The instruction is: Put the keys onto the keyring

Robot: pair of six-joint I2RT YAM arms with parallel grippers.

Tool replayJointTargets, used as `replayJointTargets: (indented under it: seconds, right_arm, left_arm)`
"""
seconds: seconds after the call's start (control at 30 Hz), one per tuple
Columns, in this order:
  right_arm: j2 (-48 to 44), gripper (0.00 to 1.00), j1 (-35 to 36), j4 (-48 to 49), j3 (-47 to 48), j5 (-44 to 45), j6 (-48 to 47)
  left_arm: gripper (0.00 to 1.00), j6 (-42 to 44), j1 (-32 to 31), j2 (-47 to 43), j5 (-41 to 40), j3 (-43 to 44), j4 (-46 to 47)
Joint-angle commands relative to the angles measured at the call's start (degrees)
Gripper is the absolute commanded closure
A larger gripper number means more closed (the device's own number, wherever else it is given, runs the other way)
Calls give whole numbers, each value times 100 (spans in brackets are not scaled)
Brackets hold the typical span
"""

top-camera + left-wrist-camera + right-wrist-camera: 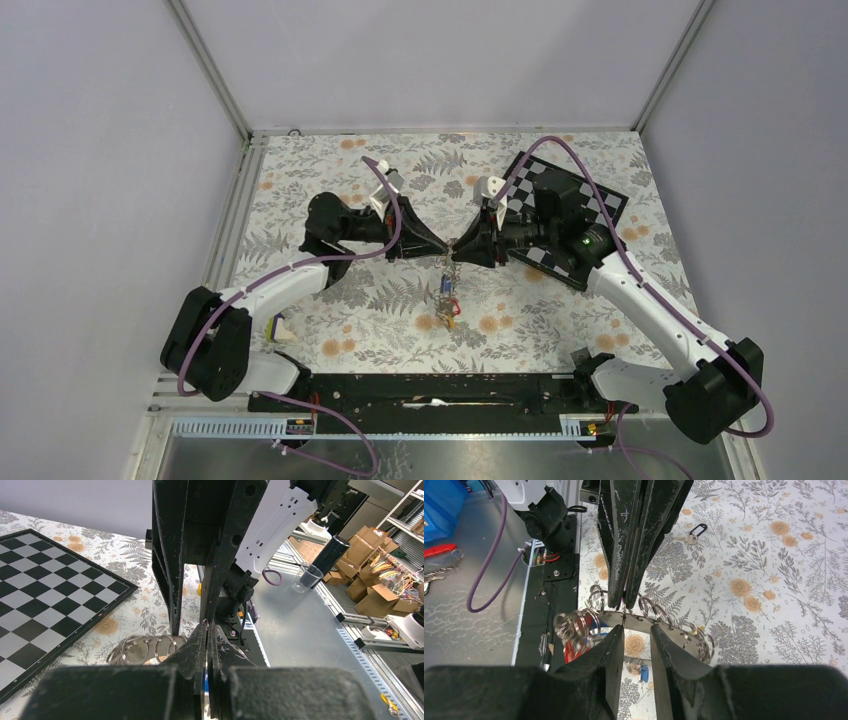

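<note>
The keyring [671,628], an open grey loop with several small split rings along its rim, hangs in the air between my two grippers. It also shows in the left wrist view [142,650]. My left gripper [208,630] is shut on its thin edge; it reaches in from the top of the right wrist view [623,602]. My right gripper [637,632] is open by a narrow gap, its tips right at the loop's rim. A red key [570,653] and a blue key [644,673] hang below the loop. In the top view the keys [446,302] dangle under the meeting grippers [452,249].
The black-and-white chequered board [572,215] lies at the back right under the right arm, and it shows in the left wrist view [45,605]. A loose key with a black clip [694,531] lies on the floral cloth. A black rail [430,392] runs along the near edge.
</note>
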Motion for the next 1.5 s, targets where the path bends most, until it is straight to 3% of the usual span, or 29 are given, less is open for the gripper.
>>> replayJointTargets:
  seconds: [0.0,0.4,0.57,0.73,0.83,0.87,0.93,1.07,1.1,1.27,1.47]
  right_arm:
    - [54,67,-27,310,7,-357,214]
    - [198,71,-26,689,-78,-561,585]
    - [283,80,-18,798,-63,-587,689]
    - [274,100,-18,864,-108,-504,702]
    - [206,100,-18,306,13,-176,139]
    - [178,100,-20,32,99,-7,-183]
    - [50,100,-10,-395,183,362,-810]
    - [-229,100,46,-786,89,961,-2037]
    - [-280,100,64,-874,57,1072,-2372]
    - [-616,100,260,-858,-402,1650,-3762]
    - [-986,100,961,-89,-1268,3222,-4689]
  left_arm:
    - [100,-129,29,-24,-37,-25,634]
    - [100,81,21,20,-142,-48,433]
    - [100,142,12,27,-158,-39,352]
    - [100,190,12,40,-156,-35,318]
    - [100,371,24,-22,-38,1,117]
    - [98,622,35,-70,57,67,-158]
    - [83,1444,75,-174,233,316,-1245]
    - [51,4048,121,-218,65,1304,-4828]
    - [46,4425,124,-184,-53,1493,-5282]
    - [34,4845,126,-109,-788,1838,-6179]
    - [34,5114,69,-42,-847,1743,-6224]
